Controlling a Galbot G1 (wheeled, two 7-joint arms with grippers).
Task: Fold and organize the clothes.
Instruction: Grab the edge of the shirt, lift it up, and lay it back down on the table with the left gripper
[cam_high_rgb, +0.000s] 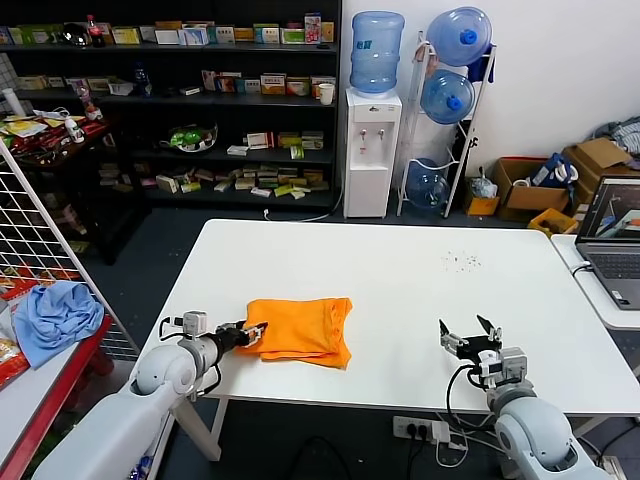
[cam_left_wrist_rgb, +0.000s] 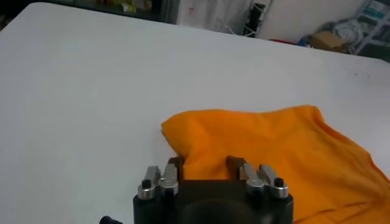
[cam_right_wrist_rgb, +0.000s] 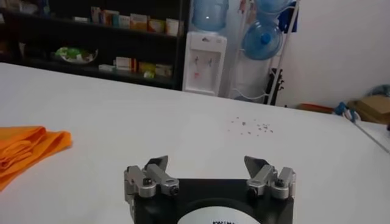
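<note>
The orange T-shirt (cam_high_rgb: 300, 330) lies folded into a rough rectangle on the white table (cam_high_rgb: 400, 270), near its front left. No lettering shows. My left gripper (cam_high_rgb: 252, 333) is at the shirt's left edge. In the left wrist view its fingers (cam_left_wrist_rgb: 175, 165) stand apart, and the shirt (cam_left_wrist_rgb: 268, 146) fills the gap between them and spreads beyond. My right gripper (cam_high_rgb: 472, 338) is open and empty over the table's front right, well clear of the shirt. In the right wrist view the gripper (cam_right_wrist_rgb: 206, 163) faces bare table, and the shirt's edge (cam_right_wrist_rgb: 24, 146) shows far to one side.
A light blue cloth (cam_high_rgb: 55, 315) lies on a red side table at the left, beside a wire rack. A laptop (cam_high_rgb: 610, 235) sits on a second table at the right. Small dark specks (cam_high_rgb: 462, 260) dot the table's far right. Shelves and water bottles stand behind.
</note>
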